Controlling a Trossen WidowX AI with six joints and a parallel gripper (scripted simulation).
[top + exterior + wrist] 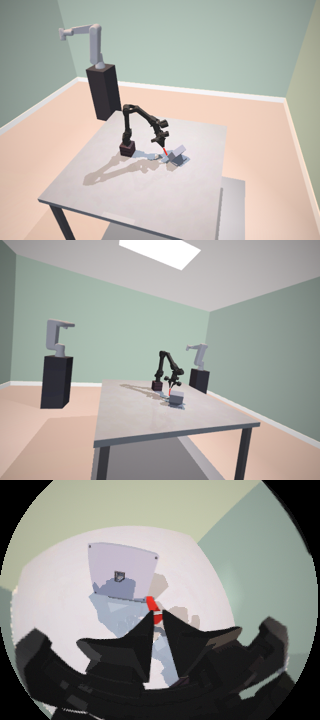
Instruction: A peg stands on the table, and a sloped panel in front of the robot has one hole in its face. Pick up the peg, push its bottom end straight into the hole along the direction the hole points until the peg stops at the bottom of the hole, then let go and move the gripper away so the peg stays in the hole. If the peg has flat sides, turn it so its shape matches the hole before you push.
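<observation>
My gripper (pixel 163 147) (pixel 170 388) (pixel 157 613) is shut on the red peg (pixel 165 151) (pixel 169 392) (pixel 151 604). The peg is tilted, its lower end held above the table and close to the sloped panel (pixel 178 152) (pixel 176 397) (pixel 105 560). In the wrist view the peg's far end is beside the panel's lower right corner. The hole (pixel 119 576) shows as a small dark, angular opening near the middle of the panel's face, away from the peg. The panel's face is turned from the exterior view. The exact shape of the peg's end cannot be made out.
The arm's dark base block (pixel 127 149) (pixel 157 385) stands on the table (pixel 144 201) (pixel 134 420), behind the panel as seen by the exterior view. Pale arms on dark pedestals (pixel 103 93) (pixel 56 382) stand beyond the table. Shadows fall around the panel.
</observation>
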